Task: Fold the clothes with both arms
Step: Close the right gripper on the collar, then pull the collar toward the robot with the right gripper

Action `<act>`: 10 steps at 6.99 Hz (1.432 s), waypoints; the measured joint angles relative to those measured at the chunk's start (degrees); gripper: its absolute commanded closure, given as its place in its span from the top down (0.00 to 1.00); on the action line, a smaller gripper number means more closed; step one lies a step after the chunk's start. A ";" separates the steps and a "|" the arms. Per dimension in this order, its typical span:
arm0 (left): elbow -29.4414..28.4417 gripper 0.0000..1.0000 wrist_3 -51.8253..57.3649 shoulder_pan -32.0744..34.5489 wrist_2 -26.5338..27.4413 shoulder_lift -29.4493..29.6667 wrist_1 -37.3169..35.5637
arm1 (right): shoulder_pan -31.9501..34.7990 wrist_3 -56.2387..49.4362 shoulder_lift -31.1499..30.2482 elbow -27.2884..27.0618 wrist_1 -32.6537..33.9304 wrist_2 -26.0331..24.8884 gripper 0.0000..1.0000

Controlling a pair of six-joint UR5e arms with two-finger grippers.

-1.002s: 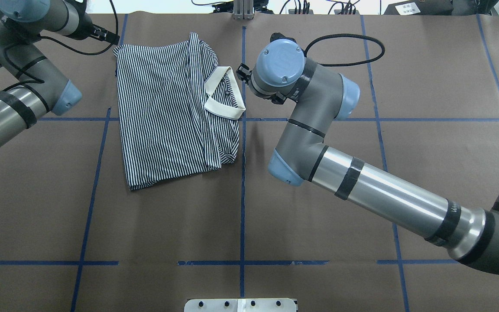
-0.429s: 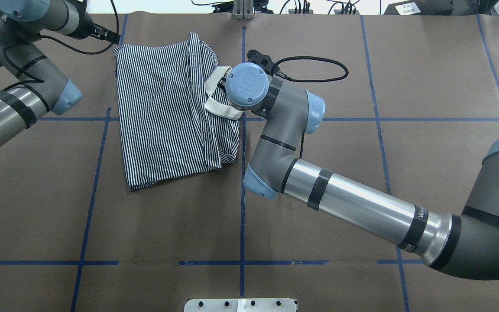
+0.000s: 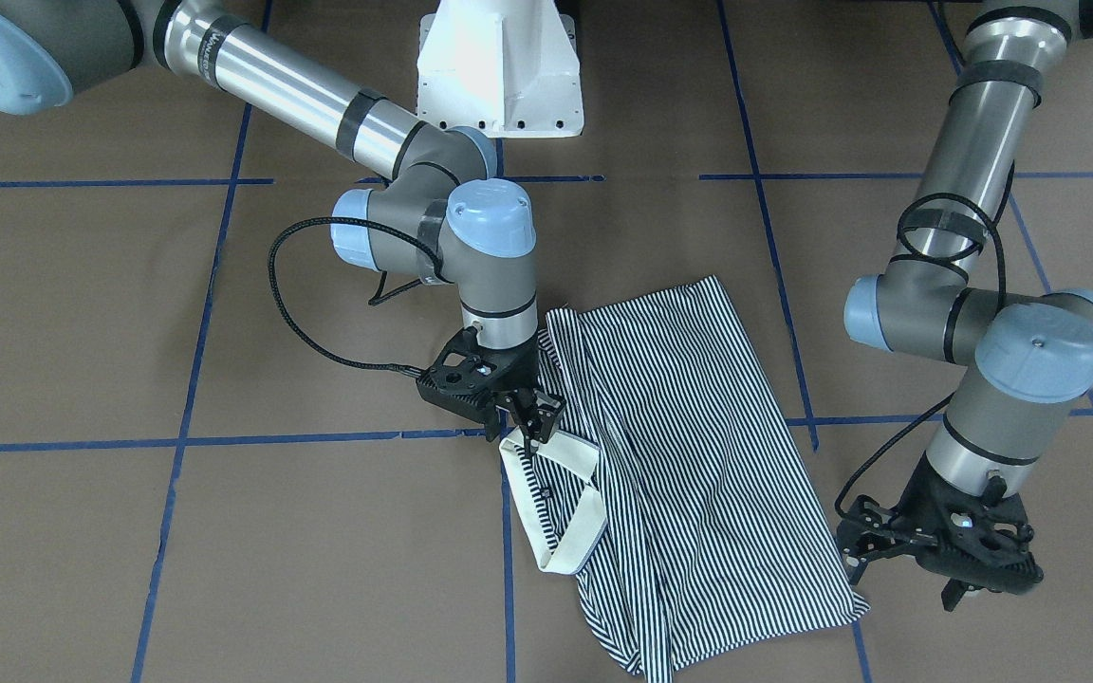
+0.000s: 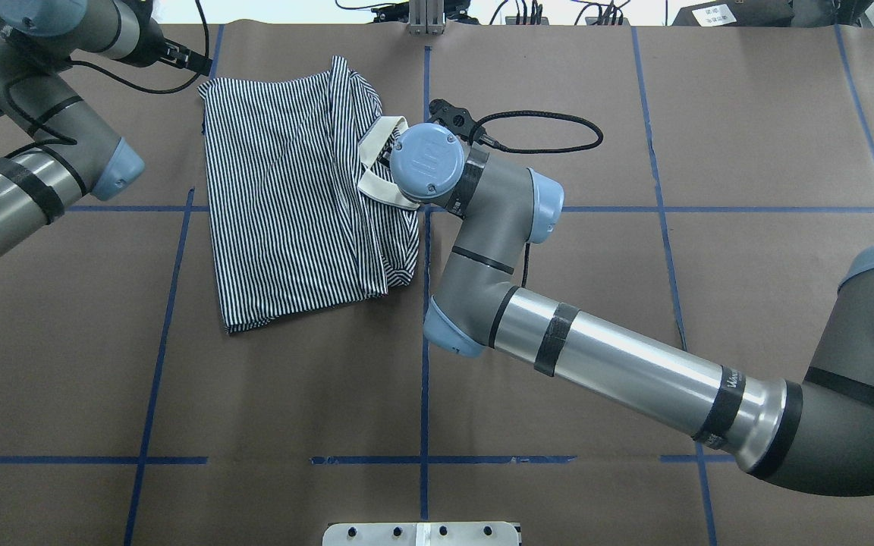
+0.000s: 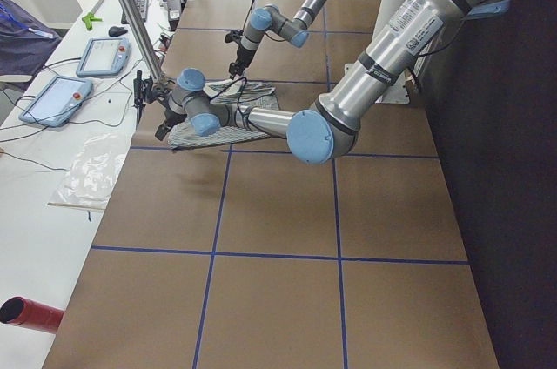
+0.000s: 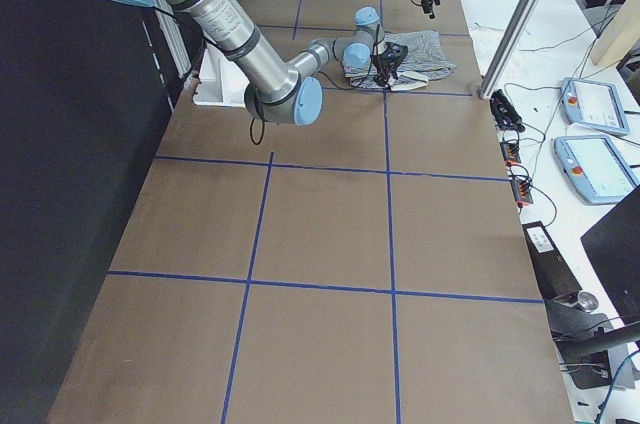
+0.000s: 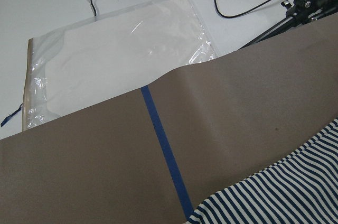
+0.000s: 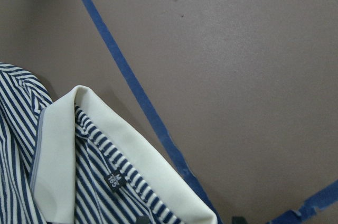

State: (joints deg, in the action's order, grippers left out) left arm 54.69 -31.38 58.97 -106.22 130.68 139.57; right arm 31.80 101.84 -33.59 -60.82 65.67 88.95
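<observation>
Front-facing view, left to right.

Right hand (image 3: 529,425), centre-left of frame: fingers about half open at the upper edge of the cream collar (image 3: 561,453). The right wrist view shows the collar lying on the brown bench (image 3: 224,569), size label facing up.

Polo shirt (image 3: 708,474), centre to lower right: lies flat on the bench with its sides already turned in, collar end toward frame left and hem end toward frame right.

Left hand (image 3: 899,588), lower right: fingers spread wide, holding nothing, just beside the shirt's hem corner and apparently not touching it.

Step, as I judge it: take the collar end and carry it over toward the hem.
- Catch both layers at the collar, not just the cream band, or the band peels up alone.
- Lift only enough to clear the cloth.
- Travel straight along the stripes.
- The left hand would do well to pin or take the hem corner so the body does not slide.

Overhead view against one second ago, left to right:
- Left arm (image 4: 27,182), upper left: same pose.
- Striped body: same outline.
- Collar: then flat and fully visible, now still flat but partly hidden.
- Right arm (image 4: 619,364): its wrist then stood right of the collar, off the shirt, and now sits over it.
- Black cable (image 4: 551,115): the loop has shifted leftward.
</observation>
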 measured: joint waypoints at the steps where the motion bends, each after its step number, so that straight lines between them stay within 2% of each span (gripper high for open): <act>1: 0.10 1.00 0.00 0.00 -0.02 -0.04 0.00 | -0.41 0.11 -0.12 0.00 0.05 -0.05 0.53; 2: 0.28 1.00 0.00 0.00 -0.03 -0.21 0.02 | -0.85 0.36 -0.16 0.00 0.06 -0.22 0.13; 3: 0.93 1.00 0.00 0.01 -0.04 -0.73 0.04 | -1.13 0.63 -0.16 0.00 0.07 -0.49 0.00; 7: 3.00 1.00 -0.02 0.00 -0.04 -2.06 0.04 | -0.54 0.54 -0.73 -1.23 1.37 -0.35 0.00; 8: 3.34 1.00 -0.06 -0.04 -0.04 -2.08 0.02 | -0.33 0.47 -3.37 -4.93 2.37 -0.14 0.00; 10: 3.70 1.00 -0.08 -0.08 -0.04 -2.09 0.04 | -1.23 0.80 -13.60 -17.07 3.46 -0.50 0.00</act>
State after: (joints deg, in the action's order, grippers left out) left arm 58.40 -31.46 58.89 -106.26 128.59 139.61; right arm 30.57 102.65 -47.19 -77.89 69.13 88.45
